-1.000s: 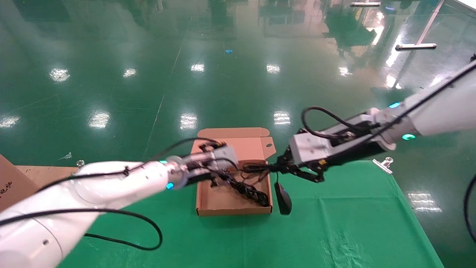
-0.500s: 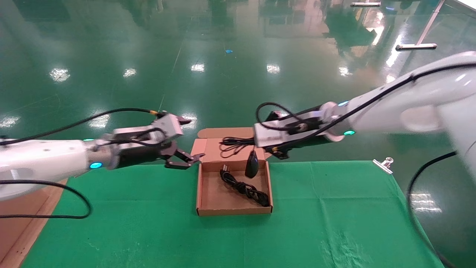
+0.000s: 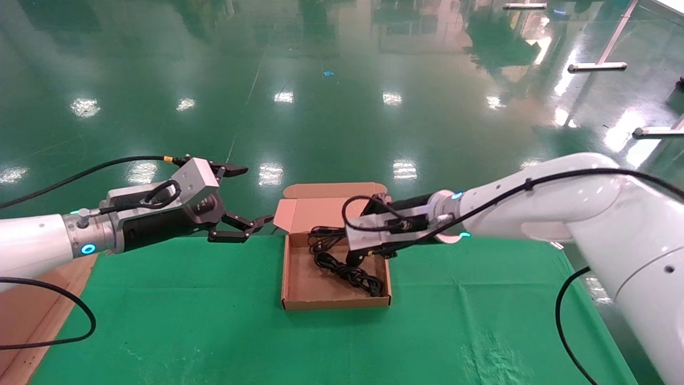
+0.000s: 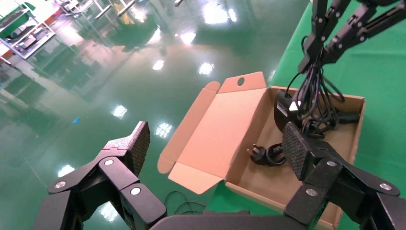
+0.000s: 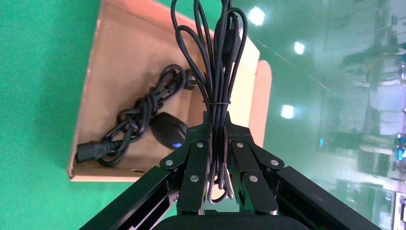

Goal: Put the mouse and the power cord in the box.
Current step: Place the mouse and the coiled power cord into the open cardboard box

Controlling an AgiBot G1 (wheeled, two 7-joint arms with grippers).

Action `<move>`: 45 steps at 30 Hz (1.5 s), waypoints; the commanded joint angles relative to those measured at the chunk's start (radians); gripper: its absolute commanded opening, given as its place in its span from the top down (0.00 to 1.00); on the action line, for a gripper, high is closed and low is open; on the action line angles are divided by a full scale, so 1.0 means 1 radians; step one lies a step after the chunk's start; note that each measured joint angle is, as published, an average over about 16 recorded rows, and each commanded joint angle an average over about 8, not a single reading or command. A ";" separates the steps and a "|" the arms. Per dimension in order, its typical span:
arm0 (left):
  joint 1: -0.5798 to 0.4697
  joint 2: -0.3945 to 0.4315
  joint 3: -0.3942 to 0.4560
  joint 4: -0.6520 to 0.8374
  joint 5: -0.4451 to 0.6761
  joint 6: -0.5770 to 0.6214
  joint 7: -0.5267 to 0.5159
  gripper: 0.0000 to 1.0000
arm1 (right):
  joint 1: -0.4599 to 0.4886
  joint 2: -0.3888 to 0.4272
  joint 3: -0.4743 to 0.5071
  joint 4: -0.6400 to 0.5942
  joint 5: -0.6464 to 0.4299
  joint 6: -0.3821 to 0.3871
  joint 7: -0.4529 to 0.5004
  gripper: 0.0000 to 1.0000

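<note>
Brown cardboard box [image 3: 299, 299] sits on the table [image 3: 481, 321], cord [image 3: 350, 274] coiled inside. We find the right gripper [image 5: 216, 143] over the box, jaws clamped on the mouse's bundled cable; the mouse [image 5: 168, 130] hangs directly below, inside the box, contact with the floor unclear. Left gripper [image 3: 243, 227] waits beside, jaws apart.

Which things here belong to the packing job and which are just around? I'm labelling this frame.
Job:
- mouse, hanging in the box by its bundled cable
- power cord, lying in the box
- box, lid open
- right gripper, shut on the mouse's cable
- left gripper, open beside the box

Just around:
- green cloth
- cardboard sheet at the table's left edge
</note>
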 commanded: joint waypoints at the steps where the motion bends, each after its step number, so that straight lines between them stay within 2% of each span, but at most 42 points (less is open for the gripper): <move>1: 0.003 0.001 -0.007 0.011 -0.011 0.012 0.011 0.00 | -0.013 0.000 -0.032 0.019 0.009 0.015 0.012 0.78; 6: 0.001 0.001 -0.011 0.027 -0.017 0.025 0.019 0.00 | -0.037 0.001 -0.081 0.041 0.019 0.055 0.023 0.16; 7: 0.001 0.000 -0.012 0.028 -0.018 0.026 0.020 0.00 | -0.040 0.001 -0.084 0.043 0.020 0.058 0.024 0.05; 8: 0.001 0.000 -0.012 0.030 -0.019 0.027 0.020 0.00 | -0.043 0.001 -0.088 0.044 0.021 0.062 0.026 0.00; 21: 0.003 0.001 -0.013 0.021 -0.017 0.024 0.015 0.00 | -0.035 0.009 -0.075 0.046 0.020 0.046 0.020 0.00; 27: 0.031 -0.021 -0.046 -0.033 -0.021 0.049 -0.028 0.00 | -0.053 0.032 -0.055 0.073 0.047 0.027 0.044 0.00; 45: 0.186 -0.141 -0.226 -0.327 -0.043 0.182 -0.261 0.00 | -0.230 0.247 0.136 0.314 0.306 -0.154 0.255 0.00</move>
